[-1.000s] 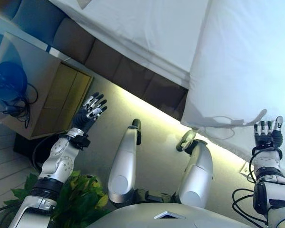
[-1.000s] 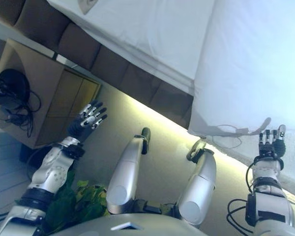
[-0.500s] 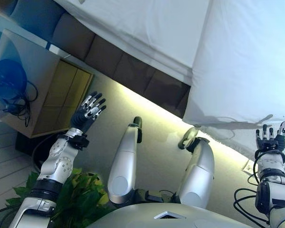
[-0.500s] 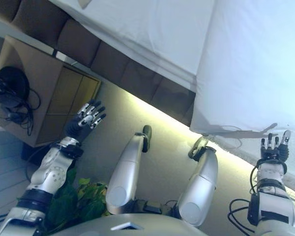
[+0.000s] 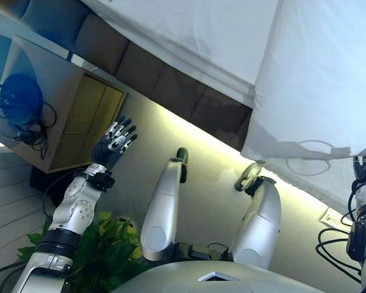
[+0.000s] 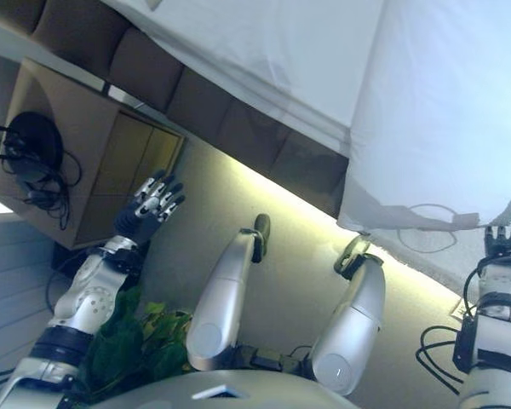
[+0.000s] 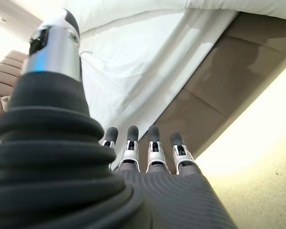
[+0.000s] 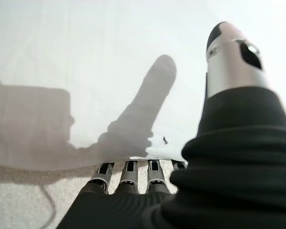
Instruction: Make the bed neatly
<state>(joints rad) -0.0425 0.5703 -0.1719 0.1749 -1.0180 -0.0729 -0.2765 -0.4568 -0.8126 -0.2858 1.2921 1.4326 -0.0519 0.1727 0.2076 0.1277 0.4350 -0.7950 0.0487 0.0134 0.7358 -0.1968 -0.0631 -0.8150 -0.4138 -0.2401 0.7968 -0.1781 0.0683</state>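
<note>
**White duvet hangs over the bed edge, right hand at its hem**

White cloth fills the far side of the left eye view: a white sheet [image 5: 189, 36] lies flat on the bed, and a white duvet [image 5: 317, 73] overlaps it on the right, draping down over the brown padded bed frame [image 5: 171, 85]. The left hand [image 5: 113, 145] is raised over the pale floor [image 5: 207, 183], well apart from the bed, fingers spread and straight, holding nothing. A wooden nightstand [image 5: 67, 116] stands at the left, with a green plant [image 5: 110, 244] near the robot.

In the right eye view, the right hand [image 6: 502, 243] sits at the right edge, just under the duvet's lower hem, its fingertips hidden behind the cloth.

The left wrist view shows the left hand's fingers [image 7: 152, 152] straight, the thumb [image 7: 55, 40] apart, with sheet and frame past them and nothing held.

In the right wrist view, the fingers [image 8: 128, 171] reach beneath the duvet's edge, where their tips are out of sight; the thumb [image 8: 233, 52] stands upright in front of the cloth. Whether they grip the duvet cannot be told.
</note>
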